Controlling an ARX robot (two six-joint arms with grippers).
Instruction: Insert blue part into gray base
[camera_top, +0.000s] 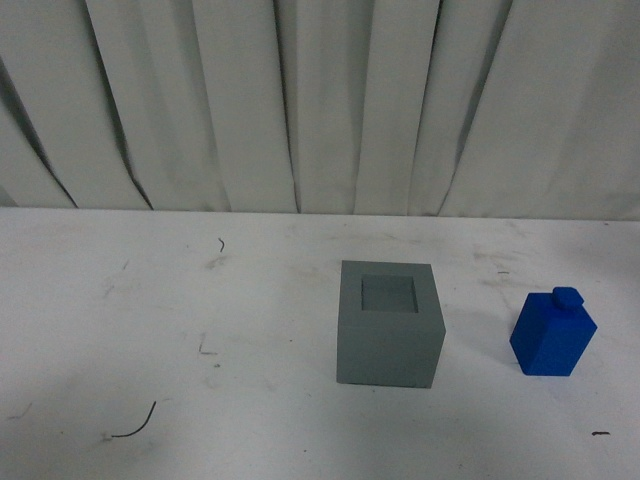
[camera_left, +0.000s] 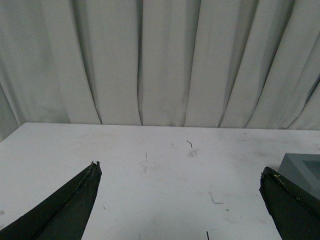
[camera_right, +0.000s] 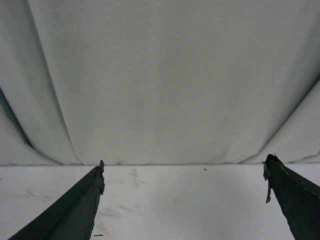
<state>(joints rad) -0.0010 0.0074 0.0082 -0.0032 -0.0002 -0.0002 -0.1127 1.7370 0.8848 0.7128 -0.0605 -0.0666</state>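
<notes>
The gray base, a matte cube with a square recess in its top, stands right of the table's middle. To its right, apart from it, stands the blue part, upright with its small knob on top. Neither arm shows in the front view. My left gripper is open over bare table, and a corner of the gray base peeks out beside one of its fingers. My right gripper is open too, facing the curtain with only table between its fingers; the blue part is out of that view.
A white pleated curtain closes off the back of the white table. Small dark scraps lie on the table, one thin curved wire near the front left and another speck at the front right.
</notes>
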